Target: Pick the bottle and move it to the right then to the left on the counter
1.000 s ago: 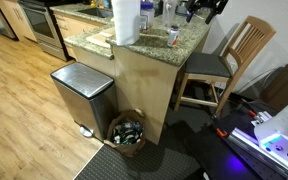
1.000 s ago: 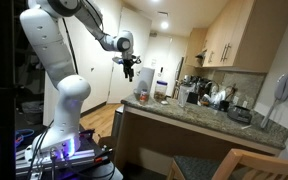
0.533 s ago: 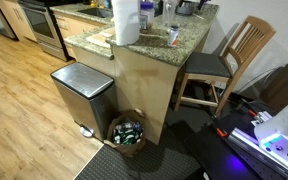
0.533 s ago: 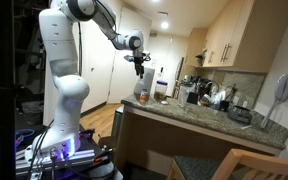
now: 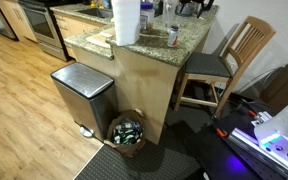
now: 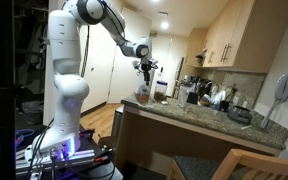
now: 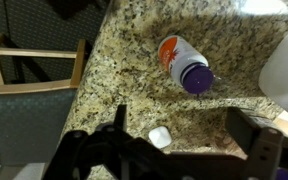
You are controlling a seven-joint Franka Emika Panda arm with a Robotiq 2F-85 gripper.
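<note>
The bottle (image 7: 184, 62) is small and pale with an orange-red label and a purple cap. It rests on the speckled granite counter (image 7: 134, 50), ahead of my gripper in the wrist view. It also shows in an exterior view (image 5: 173, 36) near the counter's edge. My gripper (image 7: 182, 130) is open and empty, with its two dark fingers spread above the counter, short of the bottle. In an exterior view the gripper (image 6: 144, 72) hangs above the counter's end.
A tall white paper towel roll (image 5: 125, 20) stands on the counter beside the bottle. A small white object (image 7: 160, 137) lies on the granite between my fingers. A wooden chair (image 5: 224, 60) stands by the counter, and a steel trash bin (image 5: 82, 92) and a basket (image 5: 127, 130) below it.
The arm has swung toward the counter, and the gripper is now over the counter's end. The bottle has not moved.
</note>
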